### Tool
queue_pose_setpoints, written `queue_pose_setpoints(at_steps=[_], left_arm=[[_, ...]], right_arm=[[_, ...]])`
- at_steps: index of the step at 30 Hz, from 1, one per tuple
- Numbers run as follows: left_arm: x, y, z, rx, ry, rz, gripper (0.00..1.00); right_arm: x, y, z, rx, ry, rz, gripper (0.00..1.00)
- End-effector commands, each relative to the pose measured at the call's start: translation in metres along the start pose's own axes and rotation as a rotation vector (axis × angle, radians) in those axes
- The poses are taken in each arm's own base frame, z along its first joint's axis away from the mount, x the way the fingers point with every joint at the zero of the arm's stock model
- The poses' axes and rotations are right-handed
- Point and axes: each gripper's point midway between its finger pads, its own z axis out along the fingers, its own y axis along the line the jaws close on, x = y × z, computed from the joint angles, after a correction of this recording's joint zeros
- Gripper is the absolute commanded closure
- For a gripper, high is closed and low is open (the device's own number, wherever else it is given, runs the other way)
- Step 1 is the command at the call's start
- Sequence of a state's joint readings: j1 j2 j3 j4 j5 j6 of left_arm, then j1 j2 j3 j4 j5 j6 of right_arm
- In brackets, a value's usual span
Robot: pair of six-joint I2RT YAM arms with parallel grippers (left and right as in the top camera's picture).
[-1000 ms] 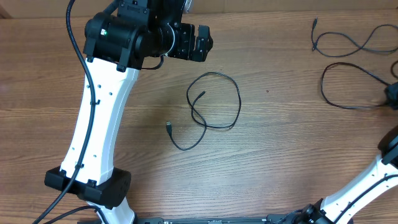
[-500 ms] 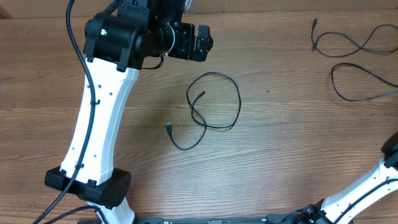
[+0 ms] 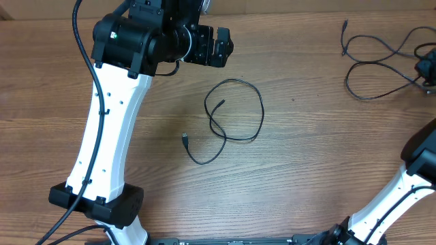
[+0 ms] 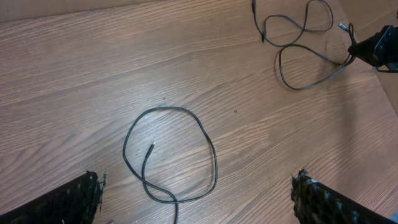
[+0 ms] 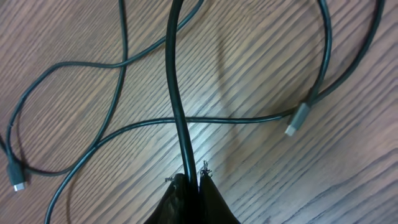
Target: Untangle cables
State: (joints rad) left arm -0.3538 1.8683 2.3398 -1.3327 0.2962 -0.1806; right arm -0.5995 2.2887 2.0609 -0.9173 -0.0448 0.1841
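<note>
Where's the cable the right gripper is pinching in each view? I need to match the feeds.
Overhead: the cable loops near the right edge, upper part.
Left wrist: the cable is a loop at top right.
Right wrist: the cable runs up the centre from the bottom edge.
Shared landmark: the right gripper, shut on the cable, in all three views.
</note>
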Motion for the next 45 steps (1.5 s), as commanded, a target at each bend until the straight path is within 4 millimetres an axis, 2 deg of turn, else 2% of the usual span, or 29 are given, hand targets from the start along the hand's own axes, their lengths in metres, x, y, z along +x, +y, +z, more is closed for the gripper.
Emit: queue_pose_setpoints(at_steps=[1,8,13,15,17,18,21,25,27,32,37,40,42,45], left_arm=[[0.003,-0.003,0.005,0.011,0.018,-0.006,0.00],[0.004,-0.003,0.005,0.011,0.020,-0.007,0.00],[0.004,-0.003,0.005,0.011,0.021,-0.007,0.00],[0.004,-0.003,0.005,0.011,0.021,-0.007,0.00],[0.004,-0.003,0.005,0.011,0.021,-0.007,0.00],[0.004,-0.003,0.005,0.011,0.021,-0.007,0.00],[0.004,-0.003,0.005,0.011,0.021,-0.007,0.00],[0.004,-0.003,0.005,0.011,0.020,-0.007,0.00],[0.004,-0.003,0.005,0.011,0.020,-0.007,0.00],[0.003,-0.002,0.005,0.010,0.019,-0.007,0.00],[0.003,-0.002,0.005,0.010,0.015,-0.005,0.00],[0.003,-0.002,0.005,0.010,0.016,-0.006,0.01],[0.003,-0.002,0.005,0.010,0.016,-0.005,0.00],[0.003,-0.002,0.005,0.010,0.015,-0.005,0.00]], right_arm=[[-0.024,-0.011,-0.026,0.049,-0.085,0.042,0.96],[-0.021,-0.024,-0.026,0.114,-0.078,0.046,0.96],[-0.014,-0.031,-0.018,0.144,-0.063,0.042,0.96],[-0.010,-0.032,-0.013,0.147,-0.053,0.042,0.91],[-0.008,-0.033,-0.009,0.148,-0.043,0.042,0.78],[-0.006,-0.032,-0.006,0.141,-0.037,0.042,0.61],[-0.005,-0.023,-0.004,0.090,-0.027,0.042,0.24],[-0.004,-0.008,-0.004,0.003,-0.015,0.042,0.04],[-0.003,-0.005,-0.004,-0.011,-0.011,0.043,0.01],[-0.001,-0.005,-0.007,-0.009,0.005,0.046,0.00],[-0.008,0.003,-0.038,-0.041,-0.009,0.115,0.00],[-0.003,0.027,-0.064,-0.170,0.020,0.123,0.00],[0.008,0.052,-0.075,-0.293,0.072,0.114,0.00],[0.028,0.084,-0.079,-0.399,0.138,0.028,0.00]])
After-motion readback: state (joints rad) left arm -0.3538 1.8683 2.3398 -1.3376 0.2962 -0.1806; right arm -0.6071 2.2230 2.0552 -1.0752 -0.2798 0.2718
